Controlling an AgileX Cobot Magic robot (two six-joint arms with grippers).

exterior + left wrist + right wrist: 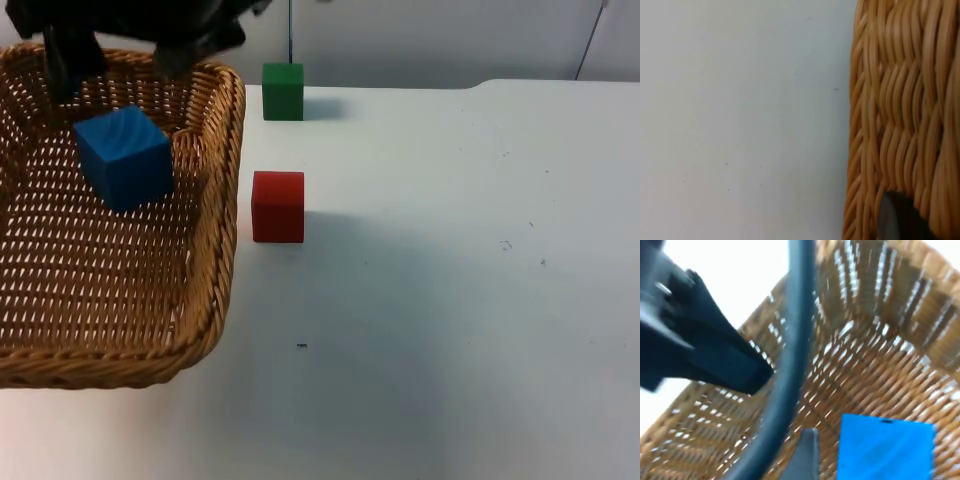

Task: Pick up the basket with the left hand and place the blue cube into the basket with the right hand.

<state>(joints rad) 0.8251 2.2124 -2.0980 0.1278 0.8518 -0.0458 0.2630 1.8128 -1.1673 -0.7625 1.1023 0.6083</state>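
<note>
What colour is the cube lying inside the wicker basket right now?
Blue. The blue cube lies in the woven tan wicker basket, clearest in the top view.

Blue cube [124,157] tilted, inside wicker basket [215,290]

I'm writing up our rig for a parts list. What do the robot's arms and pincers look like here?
The arms are plain black and blocky. The left pincer, clamped on the basket's rim, ends in a rounded black tip; the right pincer, above the basket, looks dark grey and tapered. No markings visible.
</note>
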